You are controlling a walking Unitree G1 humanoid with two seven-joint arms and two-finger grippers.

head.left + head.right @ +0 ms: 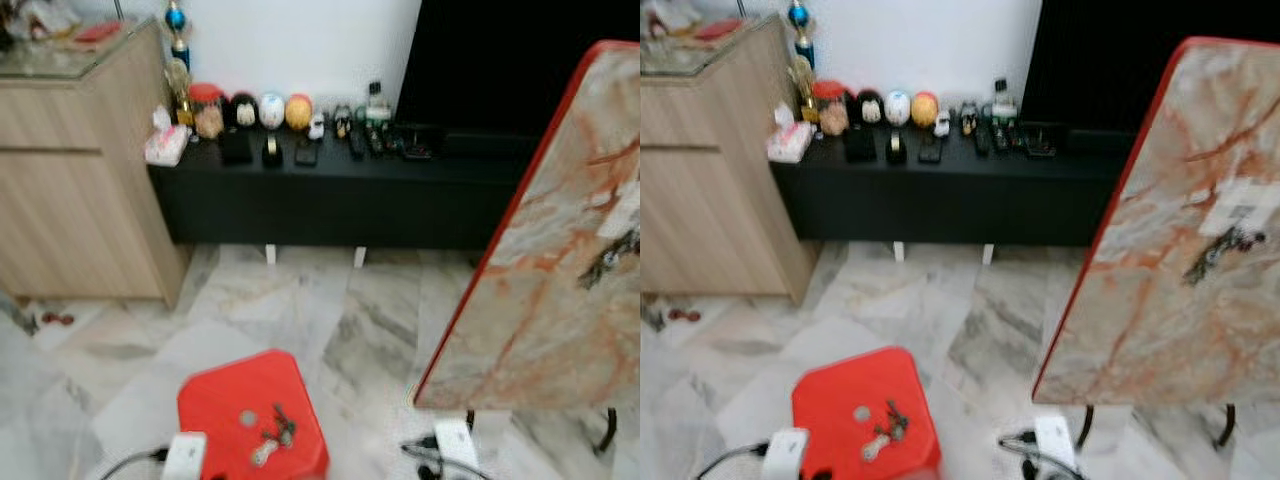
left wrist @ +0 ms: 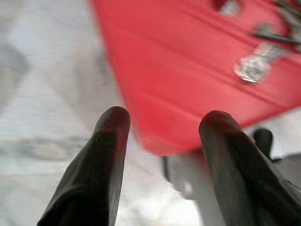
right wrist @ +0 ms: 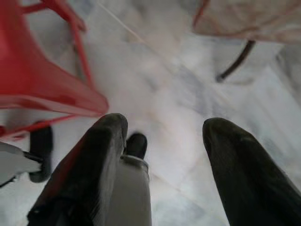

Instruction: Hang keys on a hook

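Looking down across the marble floor (image 1: 260, 300), we see a marble-patterned tabletop (image 1: 560, 250) with a red edge tilted up on our right, and something small and dark (image 1: 1220, 248) hangs against its face, too blurred for us to name. Behind it a long black console (image 1: 340, 195) runs along the white wall, carrying a row of small round figurines (image 1: 258, 110) and other bits we cannot make out. A wooden cabinet (image 1: 75, 180) stands at its left end. Nearer to us sits a red plastic stool (image 1: 250, 410), and the keys (image 1: 275, 432) lie in a loose bunch on its seat, beside a round hole. Our left gripper (image 2: 162, 129) hovers over the floor just off the stool's edge, its 2 black fingers (image 2: 103, 160) spread apart with nothing between them; in the left wrist view the keys (image 2: 263, 56) lie farther along the seat, apart from the fingertips. Our right gripper (image 3: 162, 127) hangs high over the floor beside the stool (image 3: 33, 70), fingers likewise parted and empty, with a dark curved table leg (image 3: 235, 61) beyond.
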